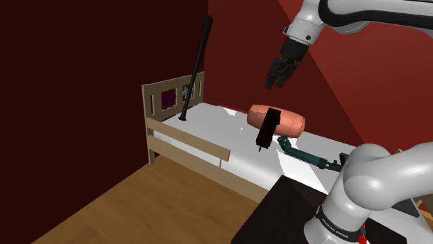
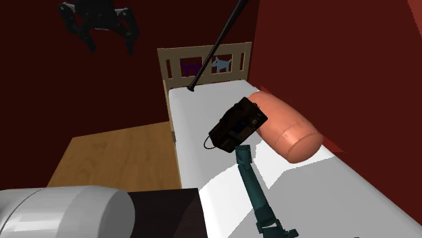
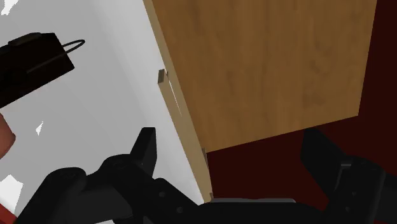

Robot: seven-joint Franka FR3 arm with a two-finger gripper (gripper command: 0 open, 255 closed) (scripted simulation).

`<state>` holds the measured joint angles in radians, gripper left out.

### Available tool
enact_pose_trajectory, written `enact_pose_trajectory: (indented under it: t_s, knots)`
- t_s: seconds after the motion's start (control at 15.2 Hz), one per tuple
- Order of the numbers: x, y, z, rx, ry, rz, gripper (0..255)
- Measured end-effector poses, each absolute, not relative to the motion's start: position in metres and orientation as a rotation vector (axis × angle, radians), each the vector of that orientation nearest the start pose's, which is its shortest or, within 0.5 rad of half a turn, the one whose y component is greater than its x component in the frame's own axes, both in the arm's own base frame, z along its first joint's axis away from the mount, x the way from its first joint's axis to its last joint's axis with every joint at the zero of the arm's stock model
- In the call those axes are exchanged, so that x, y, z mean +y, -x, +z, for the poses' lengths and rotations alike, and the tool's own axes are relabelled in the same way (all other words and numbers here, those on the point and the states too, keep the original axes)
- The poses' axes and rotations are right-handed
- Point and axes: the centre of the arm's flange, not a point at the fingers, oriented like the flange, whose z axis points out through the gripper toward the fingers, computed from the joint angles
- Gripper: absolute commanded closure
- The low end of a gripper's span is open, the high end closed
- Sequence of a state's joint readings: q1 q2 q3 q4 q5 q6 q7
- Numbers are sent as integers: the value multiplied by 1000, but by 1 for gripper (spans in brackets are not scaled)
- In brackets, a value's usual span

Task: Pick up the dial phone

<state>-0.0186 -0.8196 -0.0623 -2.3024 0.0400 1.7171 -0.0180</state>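
Black dial phone (image 2: 237,125), rigid, likely light, propped at 9 o'clock of pink bolster (image 2: 289,133) (second exterior view); pinch across narrow sides; fingers (image 3: 145,149) spread wide, empty.

Overall: dim, with a deep red cast.
Brightest: the white bed (image 1: 208,128) top, unevenly lit in the shoulder view.
Walls: left wall (image 1: 69,83) almost black-red; right wall (image 1: 375,83) a paler red past a diagonal edge.
Shadows: a grey wedge lies across the bed's near end in the second exterior view.
Floor (image 1: 118,201): flat mid-brown.
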Motion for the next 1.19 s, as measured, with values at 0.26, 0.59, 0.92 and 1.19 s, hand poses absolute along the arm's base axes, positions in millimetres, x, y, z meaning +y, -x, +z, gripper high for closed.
enact_pose_trajectory:
  t_s: [0.26,0.59,0.92,1.19]
  knots:
    - [-41,-326,628,198,3045,-349,0]
    - [-73,-368,593,485,3030,-319,0]
    - [-115,-403,557,778,2986,-287,0]
    - [-155,-422,530,1010,2931,-258,0]
